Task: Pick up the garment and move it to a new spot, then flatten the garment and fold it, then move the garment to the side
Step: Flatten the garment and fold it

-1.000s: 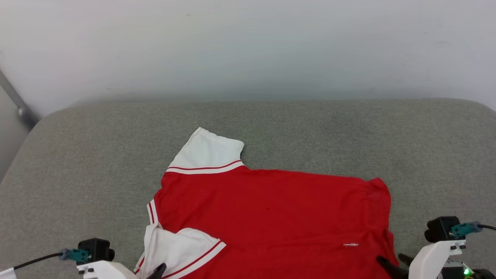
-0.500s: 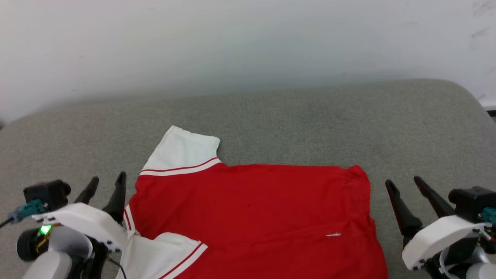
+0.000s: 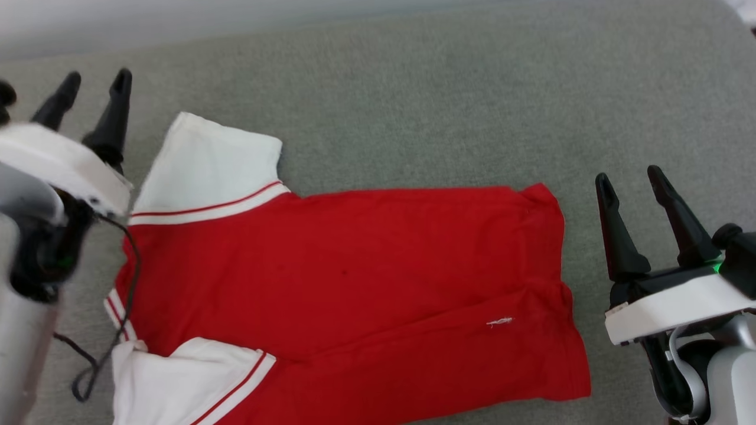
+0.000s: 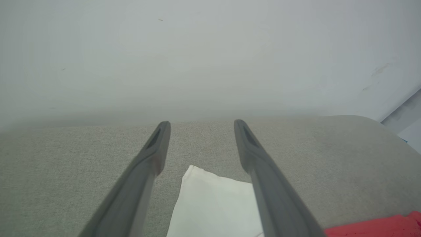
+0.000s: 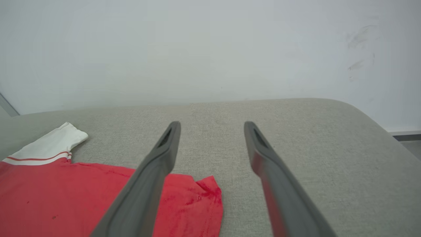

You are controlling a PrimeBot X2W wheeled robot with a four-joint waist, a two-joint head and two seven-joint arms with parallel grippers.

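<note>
The garment (image 3: 342, 283) is laid out on a grey cushioned surface (image 3: 413, 88), stretched sideways across the head view. Its body is plain red on the side turned upward, and a long crease runs across the lower part of the cloth. A small white mark (image 3: 499, 321) is seen near that crease. Two white short sleeves are found at the end nearer the left gripper (image 3: 96, 78), each edged with white trim carrying a thin red stripe. The far sleeve (image 3: 207, 159) lies flat and the near sleeve (image 3: 177, 378) is partly rumpled. The opposite red end is slightly puckered at its far corner.

The left gripper is held above the surface just beside the far sleeve, its fingers spread apart and nothing gripped. A thin black cable (image 3: 133, 265) from that arm hangs over the garment's edge. The right gripper (image 3: 629, 177) is held near the red end, apart from the cloth, its fingers likewise parted and empty. A pale wall (image 4: 197, 49) is seen behind the surface.
</note>
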